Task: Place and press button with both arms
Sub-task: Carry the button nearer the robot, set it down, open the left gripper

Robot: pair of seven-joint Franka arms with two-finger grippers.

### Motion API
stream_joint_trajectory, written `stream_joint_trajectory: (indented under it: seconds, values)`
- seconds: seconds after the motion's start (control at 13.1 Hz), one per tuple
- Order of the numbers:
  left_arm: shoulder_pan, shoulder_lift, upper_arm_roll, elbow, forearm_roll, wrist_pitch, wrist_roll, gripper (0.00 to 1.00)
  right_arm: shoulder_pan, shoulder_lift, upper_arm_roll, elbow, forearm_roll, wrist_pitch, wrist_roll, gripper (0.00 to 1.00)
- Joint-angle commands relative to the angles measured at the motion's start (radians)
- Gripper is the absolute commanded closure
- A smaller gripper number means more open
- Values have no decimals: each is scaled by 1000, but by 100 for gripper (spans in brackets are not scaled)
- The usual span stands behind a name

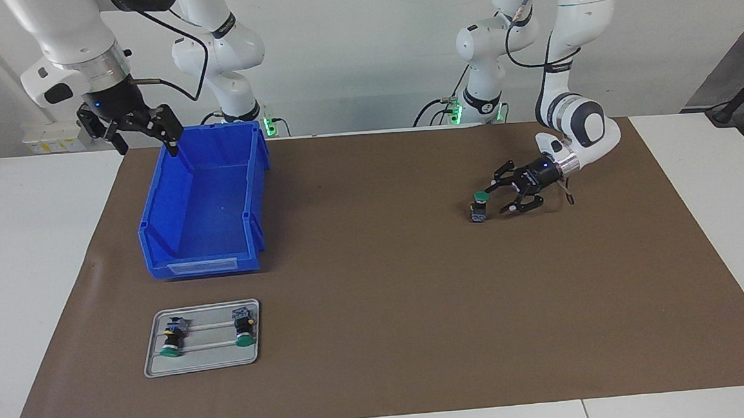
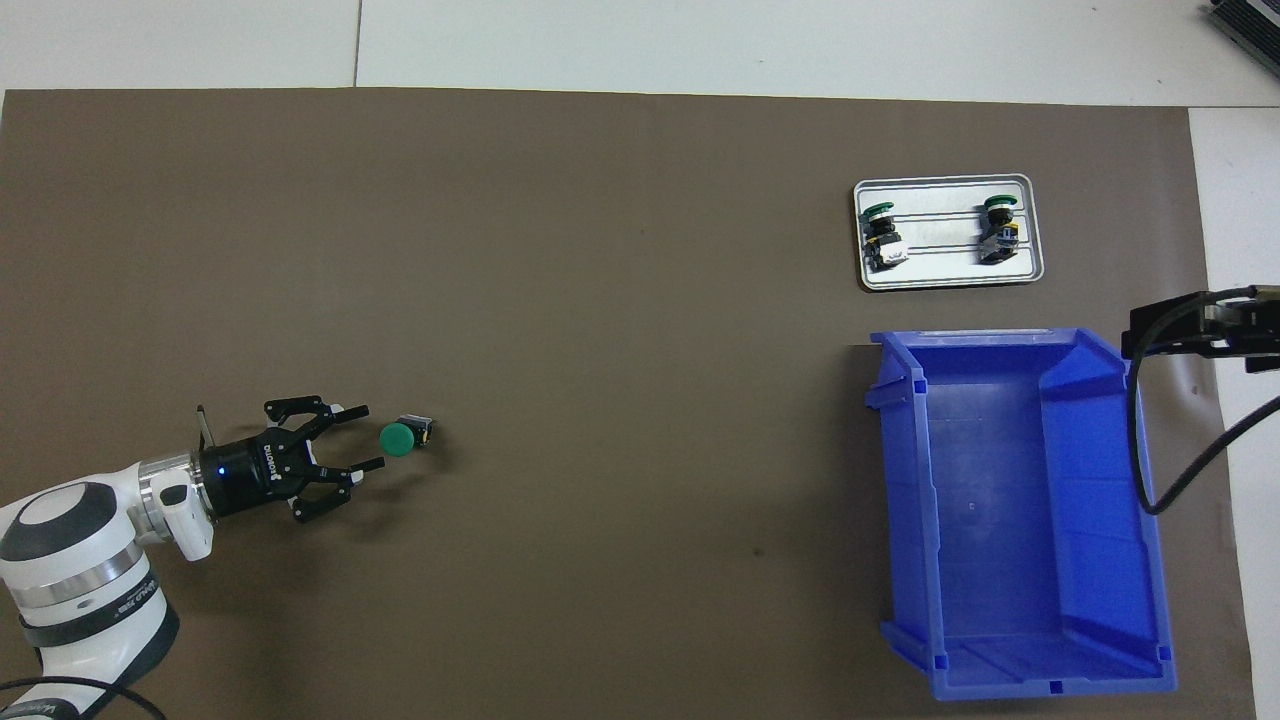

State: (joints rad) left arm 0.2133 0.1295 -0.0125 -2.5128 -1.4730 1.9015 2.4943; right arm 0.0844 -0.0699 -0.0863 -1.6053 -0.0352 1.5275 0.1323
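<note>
A green-capped button (image 1: 478, 206) (image 2: 403, 437) stands on the brown mat (image 1: 377, 286) toward the left arm's end of the table. My left gripper (image 1: 495, 201) (image 2: 368, 437) lies low and nearly level beside it. Its fingers are spread, and the tips stop just short of the green cap without gripping it. My right gripper (image 1: 148, 142) (image 2: 1165, 325) hangs open and empty over the rim of the blue bin (image 1: 207, 264) (image 2: 1010, 500), at the end farthest from the robots.
A small metal tray (image 1: 155, 367) (image 2: 945, 283) lies farther from the robots than the bin. On it are two more green-capped buttons (image 1: 174, 337) (image 1: 243, 327), lying on their sides. The bin holds nothing.
</note>
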Motion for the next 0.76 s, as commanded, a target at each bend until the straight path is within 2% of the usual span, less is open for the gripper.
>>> stream_joint_trajectory:
  seconds: [0.0,0.23,0.38,0.69]
  values:
    - [-19,21,2,42,19,24,-46,33,-8,-4,2,7,26,-17,-16,0]
    - [-11,16,2,75,83,27,-116,33,-8,-4,2,7,26,-17,-16,0]
    - [-9,6,3,123,179,30,-237,33,-8,-4,2,7,26,-15,-16,0]
    - [-25,-77,5,210,431,88,-536,33,-8,-4,2,5,26,-17,-16,0]
